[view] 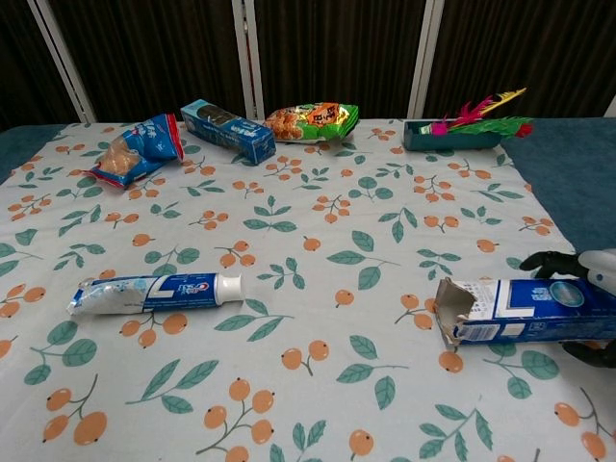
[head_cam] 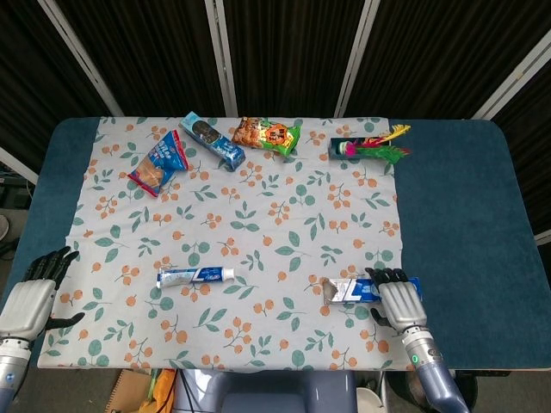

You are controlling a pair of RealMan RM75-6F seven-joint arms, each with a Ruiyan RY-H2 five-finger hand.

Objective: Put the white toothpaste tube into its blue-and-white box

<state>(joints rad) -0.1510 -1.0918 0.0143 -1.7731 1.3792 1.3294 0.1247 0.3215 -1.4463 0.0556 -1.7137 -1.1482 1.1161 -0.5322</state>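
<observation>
Toothpaste tube [head_cam: 195, 275] — flat on the floral cloth [head_cam: 258, 215], front left, cap pointing right, untouched. Blue-and-white box [head_cam: 362, 291] well apart to the right, lying flat, torn flap open toward the tube. Right hand [head_cam: 398, 299] draped over the box's far end, fingers [view: 544, 260] curled over its top edge — whether truly gripping, cannot tell. Left hand [head_cam: 30, 292] off the cloth's left edge, fingers spread, holding nothing.
</observation>
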